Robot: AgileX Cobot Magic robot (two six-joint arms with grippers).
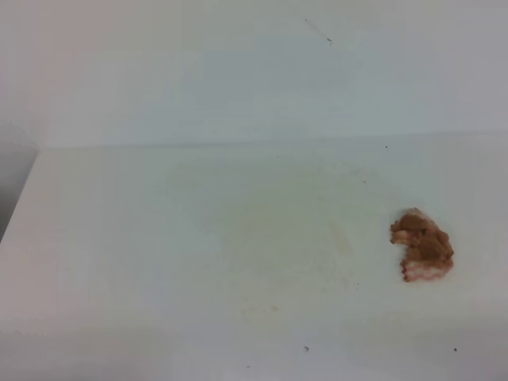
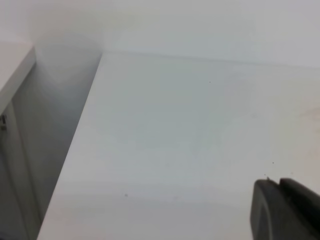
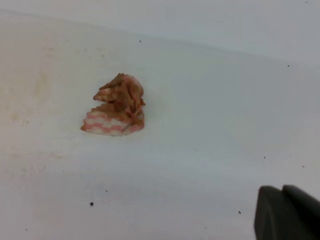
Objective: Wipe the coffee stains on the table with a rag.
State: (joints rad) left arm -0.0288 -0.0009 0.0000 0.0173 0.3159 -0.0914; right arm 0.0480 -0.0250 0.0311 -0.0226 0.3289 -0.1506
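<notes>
The rag (image 1: 422, 245) lies alone on the right part of the white surface (image 1: 159, 262), crumpled into a small lump, soaked brown on top with a pink-and-white edge along its near side. Nothing holds it or touches it. In the right wrist view it sits well ahead and to the left of the right claw (image 3: 287, 212), of which only the dark tips show at the lower right corner, pressed together and empty. The left claw (image 2: 285, 207) shows the same way at the corner of its own view, over bare surface near the left edge; its tips look close together, but so little is visible that I cannot tell whether it is shut.

The stains (image 1: 317, 226) are now only a faint yellowish smear across the middle of the surface, left of the rag, with a slightly stronger streak close to it. The brown in the cloth suggests it has taken up most of the liquid, so the wiping looks largely done. The rag resting just beside the smear's right fringe, with both arms drawn back out of the high view, fits a set-down after a pass. If more wiping is wanted, the right claw is the nearer one to take the rag up.

A few tiny dark specks (image 3: 91, 204) dot the surface; they are not part of the spill.
</notes>
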